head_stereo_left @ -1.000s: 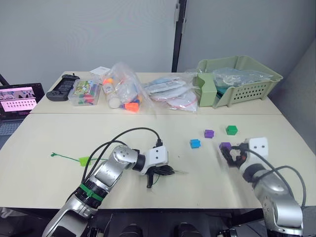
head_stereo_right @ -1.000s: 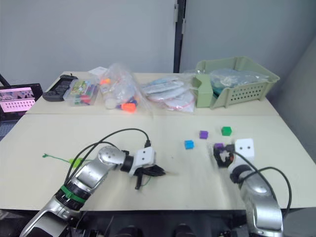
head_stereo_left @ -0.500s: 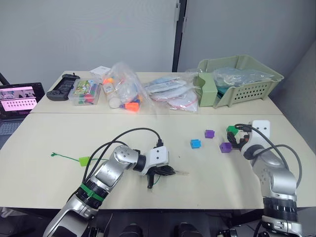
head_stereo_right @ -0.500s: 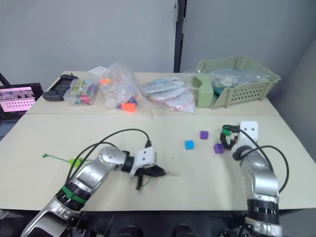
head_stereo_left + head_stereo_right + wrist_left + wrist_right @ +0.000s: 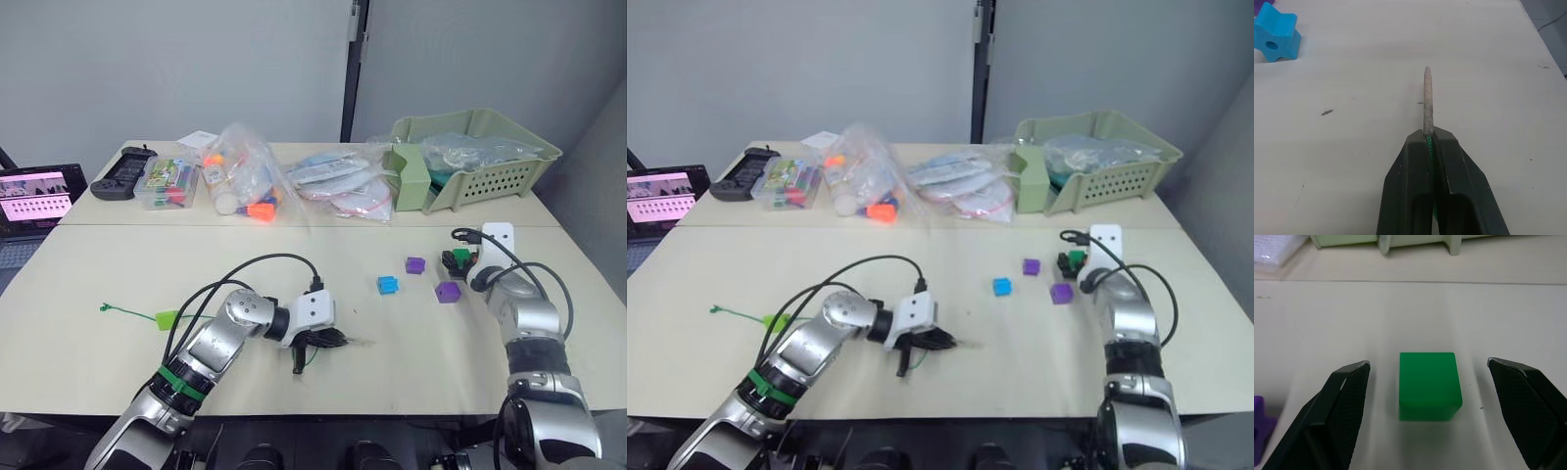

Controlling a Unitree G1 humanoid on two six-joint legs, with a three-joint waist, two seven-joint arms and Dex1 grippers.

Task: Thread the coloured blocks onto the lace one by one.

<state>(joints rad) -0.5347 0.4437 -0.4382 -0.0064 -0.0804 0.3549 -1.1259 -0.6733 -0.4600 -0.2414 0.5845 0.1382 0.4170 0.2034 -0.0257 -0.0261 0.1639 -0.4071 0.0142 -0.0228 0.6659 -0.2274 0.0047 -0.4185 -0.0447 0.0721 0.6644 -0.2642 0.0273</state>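
My left gripper (image 5: 330,340) rests on the table at front centre, shut on the green lace (image 5: 1430,147) just behind its pale stiff tip (image 5: 1428,100). The cord trails left past a lime green block (image 5: 168,318) to its end (image 5: 103,306). My right gripper (image 5: 458,260) is open at the right, its fingers (image 5: 1347,396) on either side of the dark green cube (image 5: 1429,385) without touching it. One purple block (image 5: 448,292) lies just in front of that gripper, another (image 5: 415,265) to its left. The blue block (image 5: 387,285) sits nearer the middle.
A pale green basket (image 5: 490,157) stands at the back right. Clear bags of toys (image 5: 245,181) and packets (image 5: 343,186) line the back, with a clear box (image 5: 168,184) and a black controller (image 5: 122,174) further left. A laptop screen (image 5: 34,196) is at far left.
My right gripper has swung away from the near purple block, back towards the basket, and now straddles the dark green cube. The left arm and lace have stayed put.
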